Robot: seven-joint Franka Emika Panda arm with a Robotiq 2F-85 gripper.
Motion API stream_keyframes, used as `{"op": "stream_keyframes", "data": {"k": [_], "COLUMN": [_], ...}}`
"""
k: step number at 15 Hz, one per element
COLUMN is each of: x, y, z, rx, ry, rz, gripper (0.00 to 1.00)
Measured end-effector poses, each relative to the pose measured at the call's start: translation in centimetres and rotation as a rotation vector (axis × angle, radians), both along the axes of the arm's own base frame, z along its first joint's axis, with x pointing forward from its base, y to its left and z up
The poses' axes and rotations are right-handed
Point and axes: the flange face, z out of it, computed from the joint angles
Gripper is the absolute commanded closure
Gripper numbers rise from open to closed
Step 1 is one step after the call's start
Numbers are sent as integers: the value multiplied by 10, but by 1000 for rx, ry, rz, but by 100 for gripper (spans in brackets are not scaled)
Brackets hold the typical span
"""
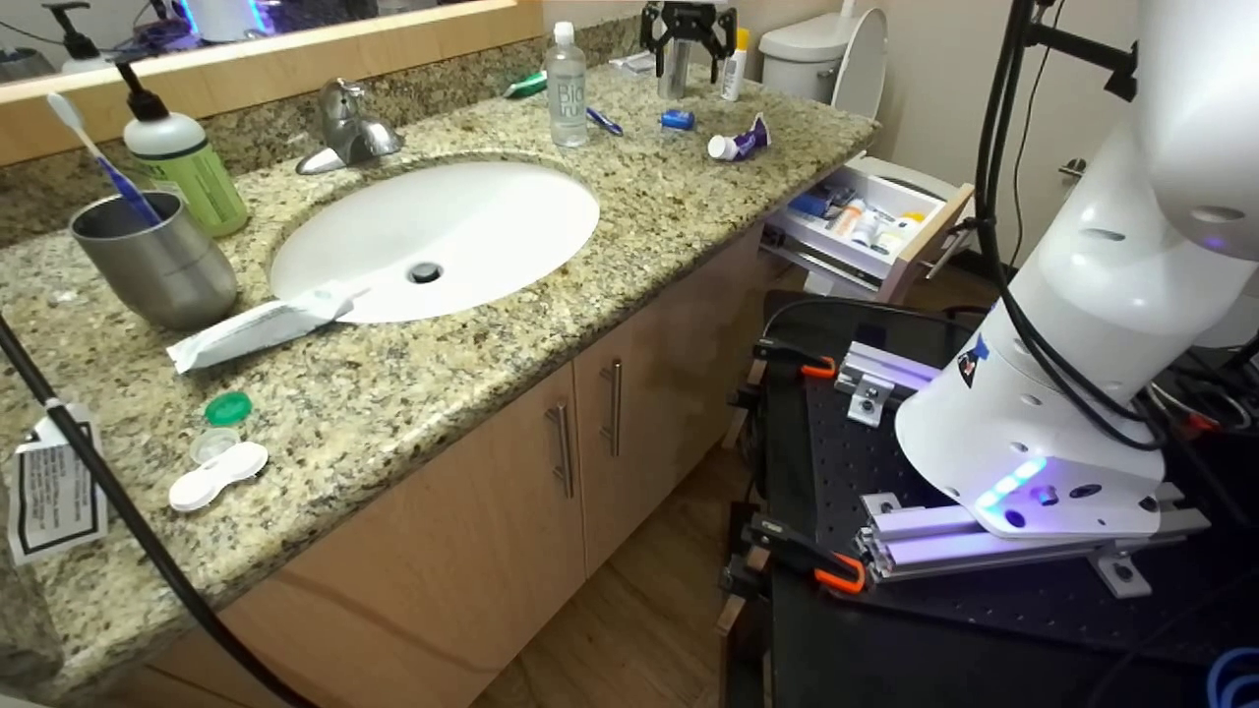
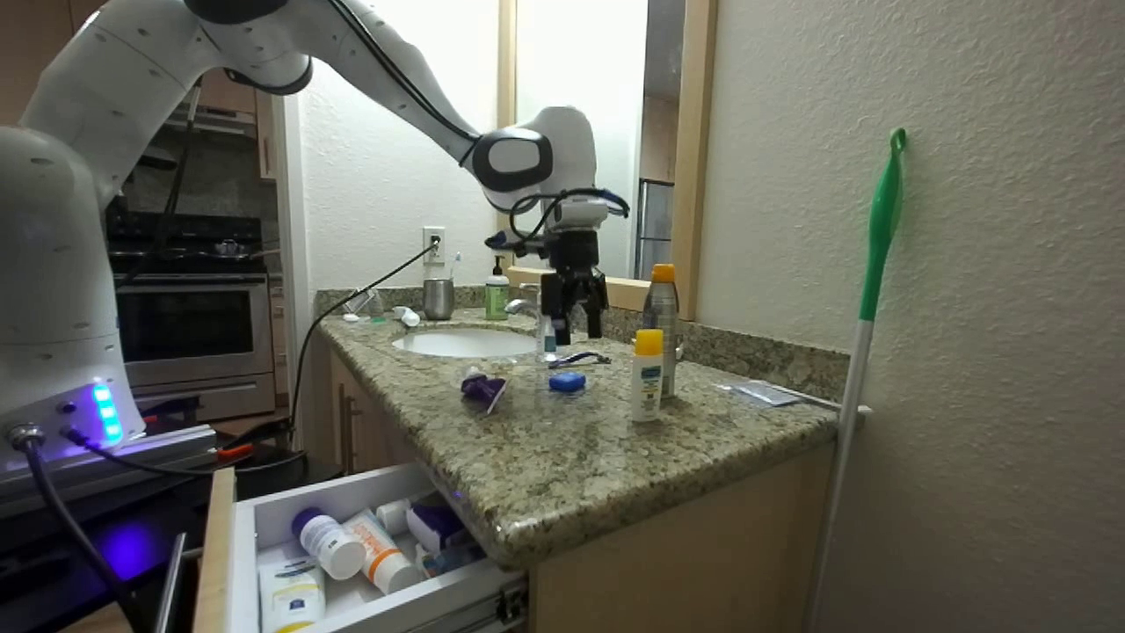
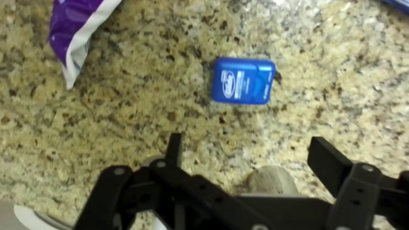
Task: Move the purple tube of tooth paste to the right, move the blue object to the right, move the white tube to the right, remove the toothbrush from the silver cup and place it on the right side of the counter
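Tool [image 3: 245, 140]: hangs above the worktop [image 1: 492, 344], jaws spread wide apart; your wrist view shows speckled granite between their tips.
Blue object [image 3: 243, 81]: lying flat at the tool's 12 o'clock in your wrist view, apart from the jaws.
Purple tube [image 3: 78, 32]: lying at the tool's 10 o'clock there, partly cut off; both exterior views place it near the blue object for you.
Yellow-capped bottle [image 2: 648, 382]: upright on the worktop; in an exterior view you see a taller orange-capped bottle [image 2: 661, 308] just behind it.
Clear bottle [image 1: 568, 98]: upright, between 1 and 2 o'clock from the middle of the sink [image 1: 472, 221], as you read it in an exterior view.
Drawer [image 1: 929, 246]: pulled out at 3 o'clock from that same middle, bottles [image 2: 332, 545] lying inside.
White tube [image 1: 261, 329]: lying at 8 o'clock from the sink's middle, narrow end out over the rim.
Silver cup [image 1: 162, 261]: upright at 9 o'clock, just beside the white tube; you cannot confirm contact.
Toothbrush [image 1: 126, 189]: standing in the silver cup at a lean, head towards 11 o'clock.
Soap bottle [image 1: 187, 162]: upright at 10 o'clock, just behind the silver cup.
Green cap [image 1: 228, 408] and white case [image 1: 218, 476]: both lying between 7 and 8 o'clock.
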Motion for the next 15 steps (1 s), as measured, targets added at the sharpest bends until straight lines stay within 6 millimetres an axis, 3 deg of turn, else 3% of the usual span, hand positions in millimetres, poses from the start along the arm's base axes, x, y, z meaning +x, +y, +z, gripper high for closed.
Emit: {"op": "stream_keyframes", "data": {"k": [4,8,10,13,15], "x": [-10,-16,-11,-1,-3], "y": [10,60,102,170,188], "z": [105,188,207,213,213], "rx": [-69,-120,-123,-107,-101], "ry": [-85,-131,-137,-148,-157], "rz": [206,417,524,671,700], "gripper": [0,0,0,0,0]}}
